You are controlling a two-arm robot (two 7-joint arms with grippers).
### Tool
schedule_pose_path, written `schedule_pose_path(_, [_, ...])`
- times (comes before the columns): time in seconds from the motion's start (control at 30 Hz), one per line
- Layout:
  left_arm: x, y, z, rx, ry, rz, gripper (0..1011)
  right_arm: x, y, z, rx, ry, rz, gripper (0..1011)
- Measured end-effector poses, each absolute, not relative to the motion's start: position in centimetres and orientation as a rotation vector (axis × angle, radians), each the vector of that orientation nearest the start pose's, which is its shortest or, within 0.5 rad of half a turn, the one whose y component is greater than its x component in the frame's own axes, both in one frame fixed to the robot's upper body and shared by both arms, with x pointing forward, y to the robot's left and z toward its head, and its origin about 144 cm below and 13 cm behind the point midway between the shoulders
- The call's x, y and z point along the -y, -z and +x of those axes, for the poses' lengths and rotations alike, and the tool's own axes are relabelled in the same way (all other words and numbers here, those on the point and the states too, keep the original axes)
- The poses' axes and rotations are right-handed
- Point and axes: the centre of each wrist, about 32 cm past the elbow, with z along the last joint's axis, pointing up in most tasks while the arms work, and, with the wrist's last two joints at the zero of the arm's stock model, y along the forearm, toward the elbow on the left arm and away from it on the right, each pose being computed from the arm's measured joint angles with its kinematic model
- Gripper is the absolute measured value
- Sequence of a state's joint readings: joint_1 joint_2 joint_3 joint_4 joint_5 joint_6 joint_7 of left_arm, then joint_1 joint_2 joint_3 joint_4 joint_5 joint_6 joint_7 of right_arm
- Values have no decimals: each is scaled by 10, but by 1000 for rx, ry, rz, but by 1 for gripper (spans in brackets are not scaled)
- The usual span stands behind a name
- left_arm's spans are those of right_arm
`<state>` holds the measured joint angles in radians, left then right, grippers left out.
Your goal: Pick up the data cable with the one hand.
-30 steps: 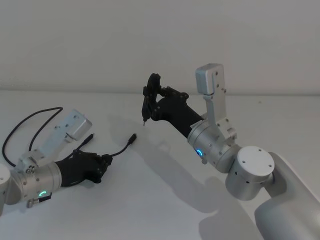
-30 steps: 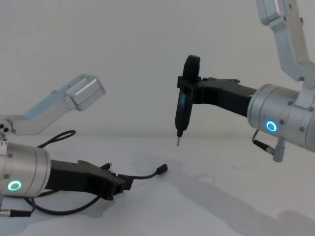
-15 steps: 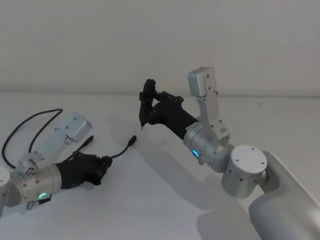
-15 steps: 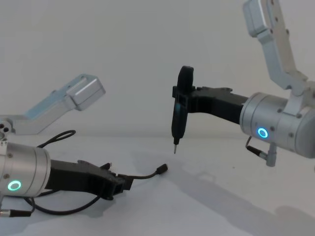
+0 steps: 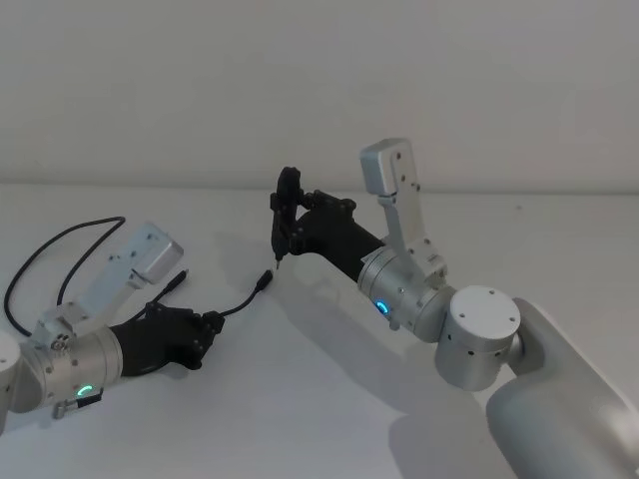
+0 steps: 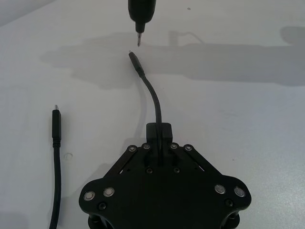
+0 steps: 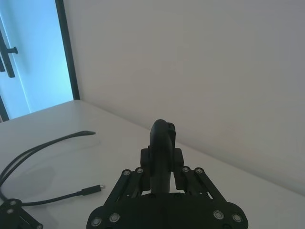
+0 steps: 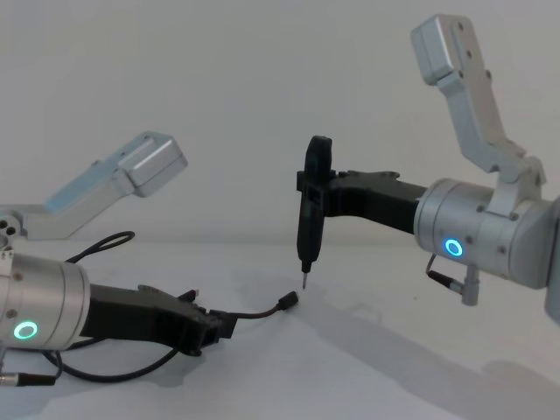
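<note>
There, data cable [image 6: 155, 98] in left end effector [image 6: 159, 133] grip, plug [image 6: 136, 62] near pen tool [image 8: 312, 210].

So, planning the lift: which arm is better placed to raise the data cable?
Left: the left tool is shut on the data cable near one plug; the right tool holds a black pen-shaped stick.

Black flat linkage left gripper [image 6: 159, 136] and right gripper [image 7: 162, 164], dotted with silver screws [image 6: 108, 192]; silver cylindrical left wrist [image 8: 48, 293] with green glowing ring [image 8: 26, 331]; silver cylindrical right wrist [image 8: 490, 232] with blue glowing ring [image 8: 452, 248].
</note>
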<state>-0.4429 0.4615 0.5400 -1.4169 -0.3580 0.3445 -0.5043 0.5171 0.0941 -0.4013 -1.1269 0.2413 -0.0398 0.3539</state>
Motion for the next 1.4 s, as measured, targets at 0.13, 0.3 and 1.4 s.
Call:
schedule_pose_path(0.13, [-234,-1209,547,-70,-707,393,45,152,-1187,587,54,892,7,274])
schedule_pose_path(0.3, [-234,-1209,547,-70,-707,393,45,150,-1186,589,50,883,3,274])
schedule_pose_path(1.4, [-234,-1209,547,-70,-707,393,45,149,-1188,596,89,873,5,274])
